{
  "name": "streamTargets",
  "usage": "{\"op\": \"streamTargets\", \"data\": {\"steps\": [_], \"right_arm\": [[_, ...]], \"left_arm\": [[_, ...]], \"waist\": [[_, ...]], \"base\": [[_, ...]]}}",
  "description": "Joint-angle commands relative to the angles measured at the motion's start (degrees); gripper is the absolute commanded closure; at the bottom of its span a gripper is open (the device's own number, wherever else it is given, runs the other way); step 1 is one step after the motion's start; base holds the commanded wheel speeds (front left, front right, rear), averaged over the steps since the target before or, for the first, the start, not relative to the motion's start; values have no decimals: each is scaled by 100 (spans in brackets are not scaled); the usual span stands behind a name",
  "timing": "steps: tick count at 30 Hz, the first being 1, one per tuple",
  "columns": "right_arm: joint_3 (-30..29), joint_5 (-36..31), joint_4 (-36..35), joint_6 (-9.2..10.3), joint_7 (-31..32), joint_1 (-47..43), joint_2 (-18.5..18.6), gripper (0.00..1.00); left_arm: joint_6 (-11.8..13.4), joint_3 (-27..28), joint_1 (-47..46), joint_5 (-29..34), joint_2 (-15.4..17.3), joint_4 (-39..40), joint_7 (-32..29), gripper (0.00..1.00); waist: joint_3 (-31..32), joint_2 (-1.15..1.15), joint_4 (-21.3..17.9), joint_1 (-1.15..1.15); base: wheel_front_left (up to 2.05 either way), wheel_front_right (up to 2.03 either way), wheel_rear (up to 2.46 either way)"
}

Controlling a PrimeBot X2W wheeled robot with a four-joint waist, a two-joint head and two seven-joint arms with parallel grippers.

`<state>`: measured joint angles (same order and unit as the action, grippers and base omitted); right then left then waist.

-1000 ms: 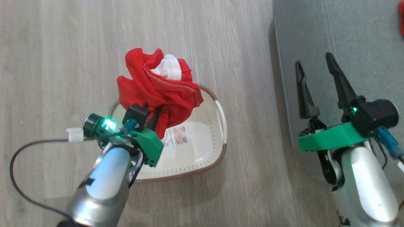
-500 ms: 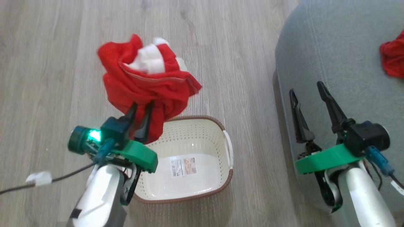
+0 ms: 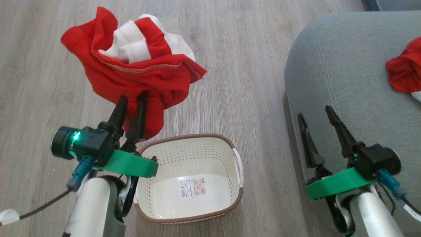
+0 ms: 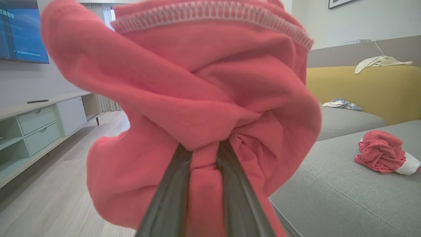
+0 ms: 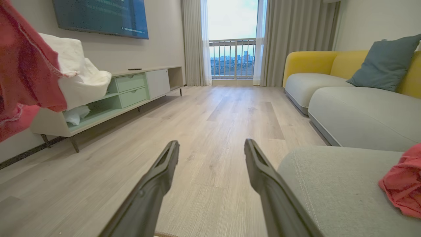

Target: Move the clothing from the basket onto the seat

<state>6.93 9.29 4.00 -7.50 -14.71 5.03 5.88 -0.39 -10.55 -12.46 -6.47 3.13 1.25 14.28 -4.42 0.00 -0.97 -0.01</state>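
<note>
Your left end effector point(image 3: 133, 96) is clenched on a bunched fold of the garment point(image 3: 138, 75), aloft beyond the basket point(image 3: 210, 144) and well apart from the seat point(image 3: 335, 65) (soft, light cloth, likely to sag; a thick fold seems safest).

Pale wood floor point(image 5: 230, 115) runs to a curtained balcony window point(image 5: 233, 39) at top centre; green cabinet point(image 5: 131, 88) left, yellow-backed sofa point(image 5: 309, 62) upper right.
</note>
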Motion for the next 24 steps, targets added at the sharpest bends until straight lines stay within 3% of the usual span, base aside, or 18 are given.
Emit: {"op": "streamTargets", "data": {"steps": [1,8,13,24], "right_arm": [[201,61,-227,1,-29,44,85,0],[634,296,-566,1,-29,52,232,0],[1295,533,-920,1,-29,185,557,0],[2370,361,-946,1,-29,717,1124,0]], "left_arm": [[-21,244,-110,52,-11,266,72,100],[-220,182,-129,155,-22,348,72,100],[-421,-29,-186,346,-22,253,72,100],[-692,-1191,-493,471,207,-211,72,100]], "waist": [[17,0,0,1],[31,0,-14,1],[-22,0,-24,1],[-54,0,2,1]], "base": [[0,0,0],[0,0,0],[0,0,0],[0,0,0]]}}
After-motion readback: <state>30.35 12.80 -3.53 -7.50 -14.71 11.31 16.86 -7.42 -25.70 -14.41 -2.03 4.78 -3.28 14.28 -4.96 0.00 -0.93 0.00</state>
